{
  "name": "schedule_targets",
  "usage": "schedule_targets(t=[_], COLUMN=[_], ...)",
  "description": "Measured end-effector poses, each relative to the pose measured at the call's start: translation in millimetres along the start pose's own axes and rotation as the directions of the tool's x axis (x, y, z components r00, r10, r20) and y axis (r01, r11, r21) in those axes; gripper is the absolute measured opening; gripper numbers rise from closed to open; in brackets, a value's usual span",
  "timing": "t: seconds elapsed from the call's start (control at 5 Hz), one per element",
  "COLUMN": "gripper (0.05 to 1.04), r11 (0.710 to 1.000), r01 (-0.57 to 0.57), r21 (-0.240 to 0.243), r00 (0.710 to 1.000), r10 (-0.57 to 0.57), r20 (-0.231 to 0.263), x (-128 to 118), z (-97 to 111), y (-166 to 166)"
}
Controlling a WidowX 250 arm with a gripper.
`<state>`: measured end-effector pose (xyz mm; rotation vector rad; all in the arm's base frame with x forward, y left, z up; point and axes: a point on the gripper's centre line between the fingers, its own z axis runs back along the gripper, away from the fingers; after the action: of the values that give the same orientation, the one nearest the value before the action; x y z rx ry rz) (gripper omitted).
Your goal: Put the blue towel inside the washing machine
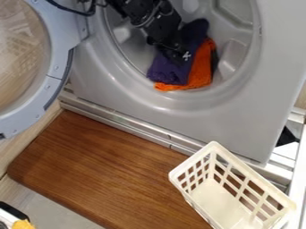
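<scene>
1. Two cloths lie inside the washing machine [239, 118], in the lower part of its round mouth: the blue towel [164, 71], dark and close to purple, and an orange towel [199, 74] that shows beside it and under its edge.
2. The robot's black arm [158, 22] comes in over the top of the machine's mouth, and its gripper [178, 54] is inside, down at the blue towel. Whether the jaws are apart, together or clamped on the cloth cannot be told.
3. The machine's door [57, 29] stands wide open on the machine's left in the view. A wooden board [108, 165] lies in front of the machine, and a cream basket [254, 176] sits before its lower right corner.
4. The step in hand looks to be the placing itself: the blue towel is already within the machine, so the task seems all but done.
5. Next, the robot should make sure the jaws are free of the towel, then back straight out of the machine's mouth. A snagged fold could drag either cloth toward the machine's lip, so the retreat calls for a slow pull.
</scene>
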<state>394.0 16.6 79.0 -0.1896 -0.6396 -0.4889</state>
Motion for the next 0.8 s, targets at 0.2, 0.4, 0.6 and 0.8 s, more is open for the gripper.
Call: schedule_targets(t=[0.2,0.4,0.6,0.8], gripper=[1.011,1.01,1.002,1.0], r11=[1.0,1.0,1.0,1.0], r01=[-0.011,-0.016,-0.017,-0.005], r21=[0.005,0.004,0.005,0.002], r00=[1.0,1.0,1.0,1.0], r10=[0.011,0.016,0.017,0.005], r20=[-0.007,-0.008,0.004,0.021], x=[-5.0,-7.8,-7.7,-3.1], z=[-1.9,-3.1,1.5,9.9], y=[-0.9,-2.1,-5.7,-9.6])
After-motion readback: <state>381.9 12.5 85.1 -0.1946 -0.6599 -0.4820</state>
